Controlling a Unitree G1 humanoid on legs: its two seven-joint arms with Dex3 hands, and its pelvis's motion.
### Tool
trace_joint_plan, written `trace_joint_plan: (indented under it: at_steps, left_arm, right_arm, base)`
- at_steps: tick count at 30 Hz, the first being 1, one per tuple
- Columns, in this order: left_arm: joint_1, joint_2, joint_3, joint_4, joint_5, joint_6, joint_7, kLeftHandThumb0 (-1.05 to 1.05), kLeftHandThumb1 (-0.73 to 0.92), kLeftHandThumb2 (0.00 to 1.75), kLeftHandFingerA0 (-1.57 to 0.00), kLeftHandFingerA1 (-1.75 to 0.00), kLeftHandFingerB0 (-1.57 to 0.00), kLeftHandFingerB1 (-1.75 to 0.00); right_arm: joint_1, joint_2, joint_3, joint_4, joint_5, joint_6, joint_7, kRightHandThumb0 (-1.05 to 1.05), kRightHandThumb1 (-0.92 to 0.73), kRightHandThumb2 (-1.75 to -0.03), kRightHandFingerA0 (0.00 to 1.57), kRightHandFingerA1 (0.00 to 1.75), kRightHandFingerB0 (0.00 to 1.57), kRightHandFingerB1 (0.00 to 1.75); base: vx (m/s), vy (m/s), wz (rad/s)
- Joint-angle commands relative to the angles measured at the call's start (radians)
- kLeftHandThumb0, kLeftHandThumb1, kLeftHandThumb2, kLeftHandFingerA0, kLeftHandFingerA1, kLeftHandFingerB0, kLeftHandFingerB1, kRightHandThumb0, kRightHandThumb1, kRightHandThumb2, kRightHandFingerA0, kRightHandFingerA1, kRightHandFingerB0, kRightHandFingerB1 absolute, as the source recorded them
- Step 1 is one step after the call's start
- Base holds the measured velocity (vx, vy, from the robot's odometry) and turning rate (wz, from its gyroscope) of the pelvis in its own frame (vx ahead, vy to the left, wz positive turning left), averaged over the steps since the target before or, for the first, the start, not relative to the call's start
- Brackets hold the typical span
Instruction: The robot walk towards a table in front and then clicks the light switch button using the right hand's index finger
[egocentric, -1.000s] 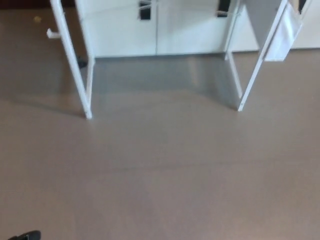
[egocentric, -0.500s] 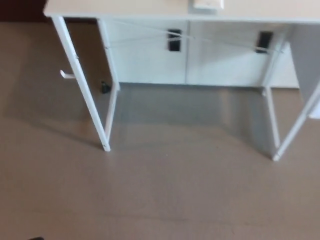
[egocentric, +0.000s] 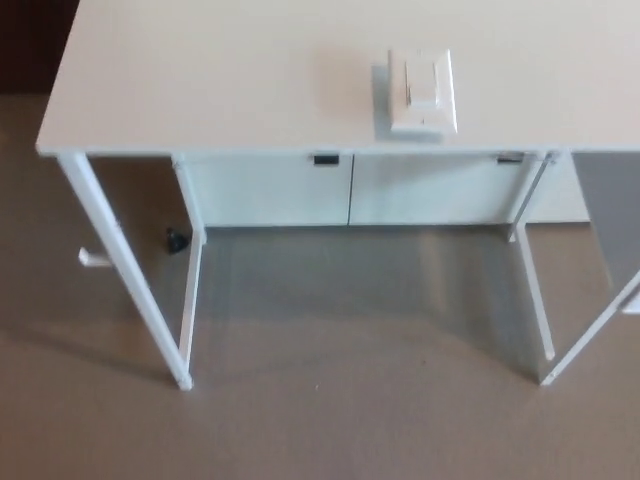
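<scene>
A white table (egocentric: 220, 80) with thin white legs fills the upper part of the head view. On its top, near the front edge and a little right of centre, lies a white light switch plate (egocentric: 422, 92) with a rocker button in its middle. Neither of my hands shows anywhere in the picture.
Brown floor (egocentric: 330, 400) stretches between me and the table. White cabinet doors (egocentric: 350, 190) stand behind the table legs. A small dark object (egocentric: 177, 240) and a white bracket (egocentric: 93, 258) lie near the left legs.
The whole picture has shifted down as the camera moved: more of the table top and the whole switch plate have come into view. The dark shape at the bottom left edge is gone.
</scene>
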Motion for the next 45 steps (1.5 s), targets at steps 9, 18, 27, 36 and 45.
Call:
trace_joint_plan:
  at_steps: [9,18,27,36,45]
  left_arm:
    - [0.02,0.019,-0.001,0.014,0.011,-0.022,-0.003,-0.18,0.85,0.67,-0.3,-0.45,-0.19,-0.38]
    - [0.023,0.026,-0.009,0.032,0.016,-0.04,-0.015,-0.19,0.84,0.68,-0.3,-0.46,-0.17,-0.38]
    - [0.019,0.024,-0.011,0.03,0.016,-0.033,-0.007,-0.19,0.82,0.68,-0.31,-0.46,-0.19,-0.38]
    - [0.022,0.034,-0.019,0.009,0.02,-0.031,-0.008,-0.19,0.8,0.67,-0.31,-0.46,-0.18,-0.38]
    - [0.022,0.037,-0.019,-0.007,0.018,-0.031,-0.005,-0.2,0.8,0.67,-0.31,-0.46,-0.19,-0.38]
  right_arm:
    - [-0.004,-0.018,0.015,0.047,-0.017,-0.029,-0.017,-0.47,-0.67,-0.59,0.55,0.64,0.28,0.41]
    - [0.017,-0.016,0.021,0.031,-0.017,-0.048,-0.017,-0.48,-0.67,-0.6,0.55,0.7,0.26,0.44]
    - [0.019,-0.018,0.033,0.028,-0.033,-0.053,-0.031,-0.48,-0.68,-0.59,0.55,0.66,0.27,0.42]
    - [0.002,-0.019,0.041,0.056,-0.041,-0.068,-0.041,-0.49,-0.65,-0.6,0.57,0.68,0.27,0.44]
    - [-0.019,-0.022,0.054,0.067,-0.042,-0.07,-0.048,-0.47,-0.67,-0.59,0.56,0.66,0.27,0.42]
  base:
    - [0.15,-0.082,0.14]
    - [0.12,-0.092,0.0]
    - [0.08,0.182,-0.05]
    - [0.08,0.025,0.1]
    - [0.02,-0.047,-0.01]
